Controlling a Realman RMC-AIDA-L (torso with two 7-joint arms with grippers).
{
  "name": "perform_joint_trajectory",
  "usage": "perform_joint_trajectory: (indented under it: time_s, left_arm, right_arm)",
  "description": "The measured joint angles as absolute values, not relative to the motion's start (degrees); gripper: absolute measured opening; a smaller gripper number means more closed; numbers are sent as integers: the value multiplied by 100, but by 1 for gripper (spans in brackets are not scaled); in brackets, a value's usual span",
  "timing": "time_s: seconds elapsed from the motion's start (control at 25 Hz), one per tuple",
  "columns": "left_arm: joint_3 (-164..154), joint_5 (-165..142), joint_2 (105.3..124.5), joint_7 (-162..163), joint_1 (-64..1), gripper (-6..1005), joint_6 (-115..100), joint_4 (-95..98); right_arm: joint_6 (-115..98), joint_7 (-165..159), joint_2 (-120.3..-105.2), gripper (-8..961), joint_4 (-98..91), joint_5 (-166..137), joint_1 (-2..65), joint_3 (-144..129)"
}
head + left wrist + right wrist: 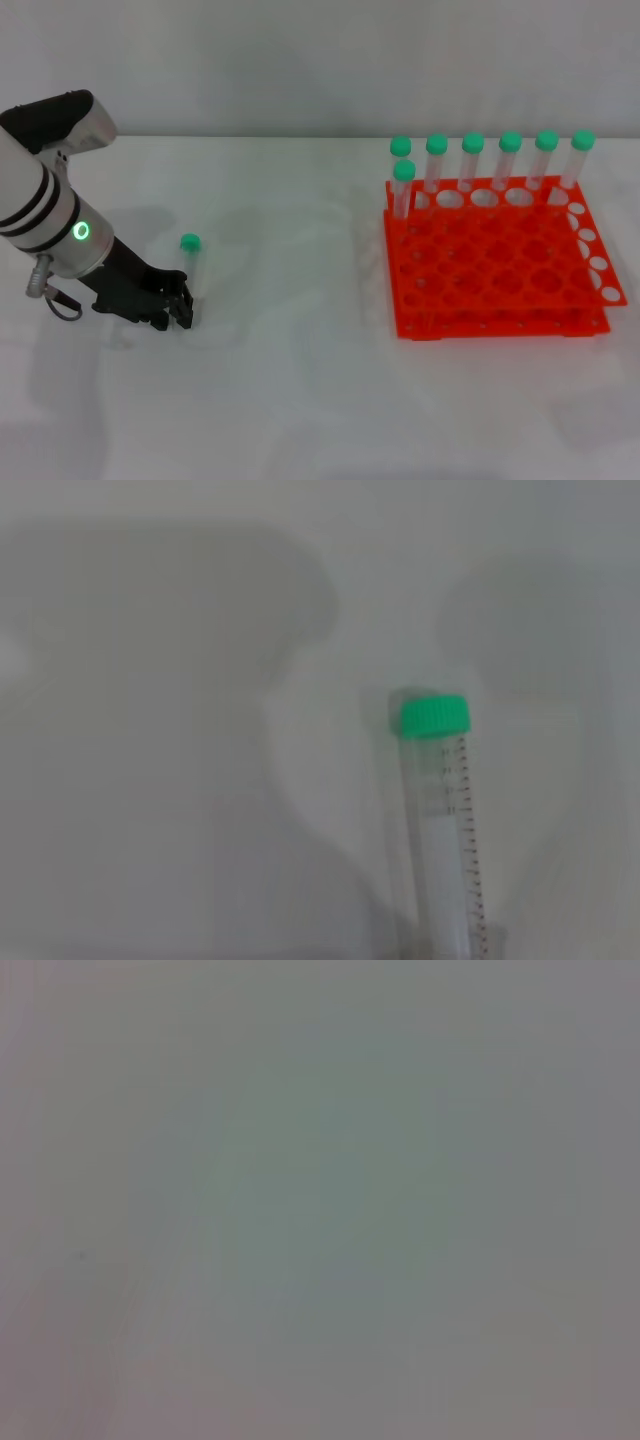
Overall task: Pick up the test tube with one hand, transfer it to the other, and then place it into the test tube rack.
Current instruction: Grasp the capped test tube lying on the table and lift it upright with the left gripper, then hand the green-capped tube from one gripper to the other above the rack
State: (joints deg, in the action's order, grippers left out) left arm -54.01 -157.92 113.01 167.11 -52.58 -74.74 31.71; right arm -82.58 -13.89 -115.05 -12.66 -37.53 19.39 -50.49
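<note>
The test tube (189, 265) lies flat on the white table, its green cap (190, 241) pointing away from me. It also shows in the left wrist view (440, 850), cap up, running off the picture's edge. My left gripper (176, 312), on the silver-white forearm with a green ring light, is low over the table at the tube's bottom end and is closing around it. The tube rests on the table. The orange test tube rack (480, 300) stands far off on the right. My right gripper is out of view.
Several green-capped tubes (472, 160) stand upright in the rack's back row, and one more (403, 185) stands at its left corner. White table (290, 380) lies between the lying tube and the rack. The right wrist view shows only a blank grey surface.
</note>
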Motion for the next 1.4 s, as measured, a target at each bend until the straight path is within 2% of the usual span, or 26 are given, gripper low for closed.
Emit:
perform_joint_trajectory:
  time_s: [0.28,0.48,1.08,1.24,1.4]
  left_arm:
    - [-5408,-15879,11302,16741,-5269,302,-7489,3165]
    - [-5414,-15939,11301,16726,-5265,213,-7506,3154]
    - [-5408,-16181,11273,16629,-5338,153,-7516,4088]
    - [-5358,-15881,11423,16222,-5240,152,-7375,4774]
    - [-5354,-15145,11757,15391,-4885,152,-7174,5720]
  right_arm:
    - [-8259,-1389,-11505,884,-1274,-3753,1942,-5105]
    - [-8260,-1388,-11504,885,-1275,-3753,1947,-5114]
    - [-8318,-1439,-11514,884,-1290,-3752,1983,-5206]
    - [-8324,-1541,-11513,882,-1323,-3751,2032,-5348]
    - [-8327,-2014,-11503,879,-1464,-3752,2064,-5645]
